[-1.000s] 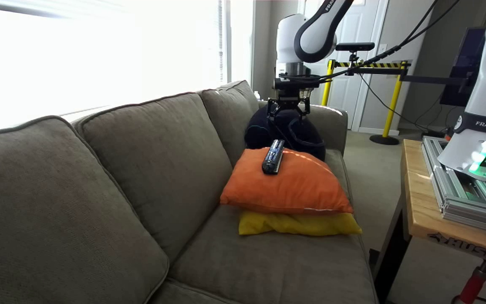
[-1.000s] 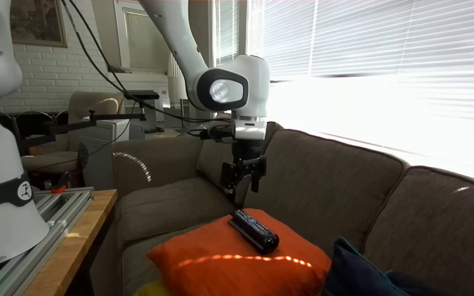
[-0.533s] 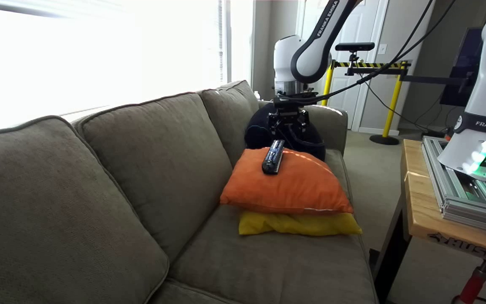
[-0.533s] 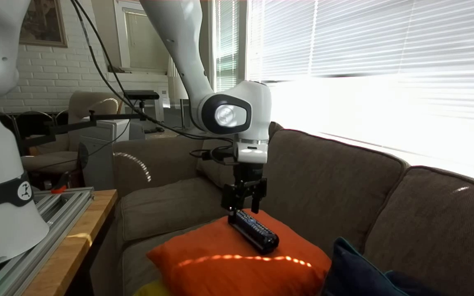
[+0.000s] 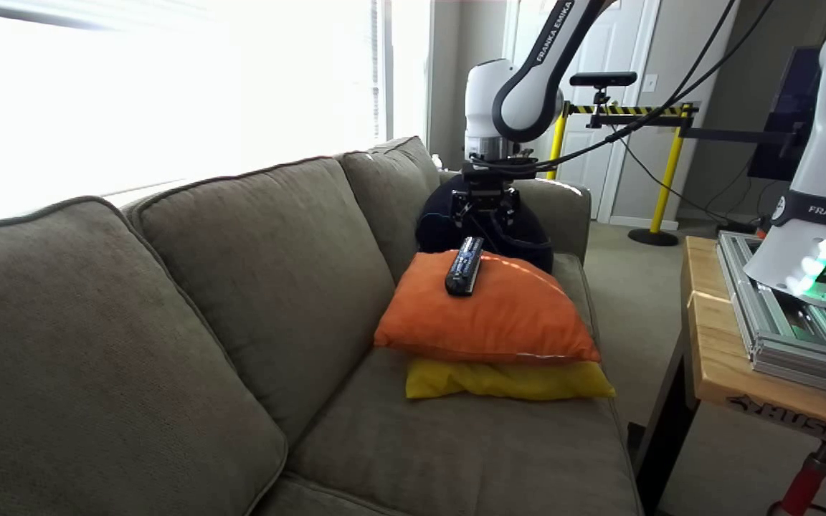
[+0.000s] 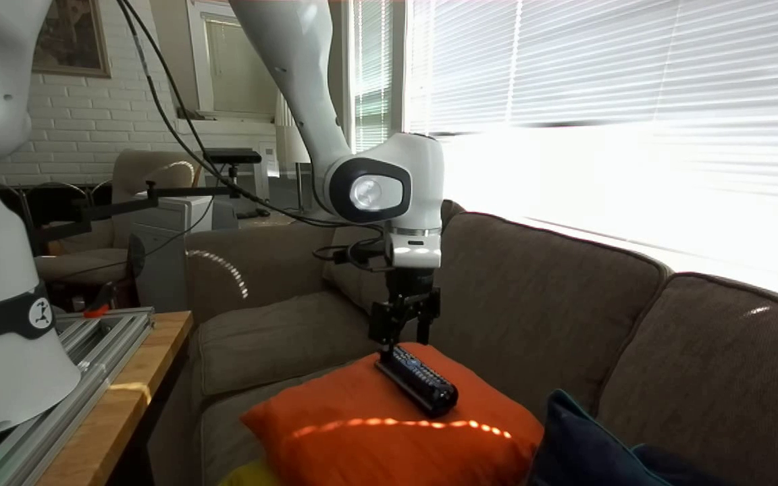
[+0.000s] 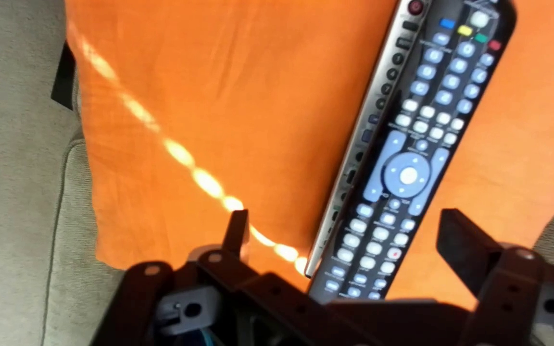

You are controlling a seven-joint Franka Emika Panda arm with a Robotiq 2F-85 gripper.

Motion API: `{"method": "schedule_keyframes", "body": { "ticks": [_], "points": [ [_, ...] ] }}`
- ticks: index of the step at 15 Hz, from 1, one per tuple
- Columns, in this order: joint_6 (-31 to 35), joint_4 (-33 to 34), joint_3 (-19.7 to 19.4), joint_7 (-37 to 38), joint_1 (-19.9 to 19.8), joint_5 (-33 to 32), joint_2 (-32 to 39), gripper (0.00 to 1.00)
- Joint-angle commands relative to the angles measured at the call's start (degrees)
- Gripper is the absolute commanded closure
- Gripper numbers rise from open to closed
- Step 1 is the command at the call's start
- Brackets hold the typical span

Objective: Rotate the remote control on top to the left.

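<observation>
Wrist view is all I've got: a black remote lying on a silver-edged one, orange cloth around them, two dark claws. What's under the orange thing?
Observer: A yellow cushion; both exterior views show it sticking out beneath the orange cushion.
Visitor: Is the claw up high or down low?
Observer: Low, I'd say: in an exterior view the gripper points down, close to one end of the black remote. Whether they touch, I can't tell.
Visitor: And those bright spots on the orange: any window nearby?
Observer: Yes, in both exterior views a bright window stands behind the backrest of the sofa.
</observation>
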Motion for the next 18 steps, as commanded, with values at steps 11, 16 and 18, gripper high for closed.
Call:
{"method": "schedule_keyframes", "body": {
  "ticks": [11,16,18],
  "points": [
    [11.3,0.5,3.6,-12.2,0.0,11.6,5.2,0.00],
    [15.9,1.7,4.1,-13.4,-0.9,12.8,7.8,0.00],
    [17.9,2.0,5.3,-14.4,-2.0,13.9,8.8,0.00]
  ]
}}
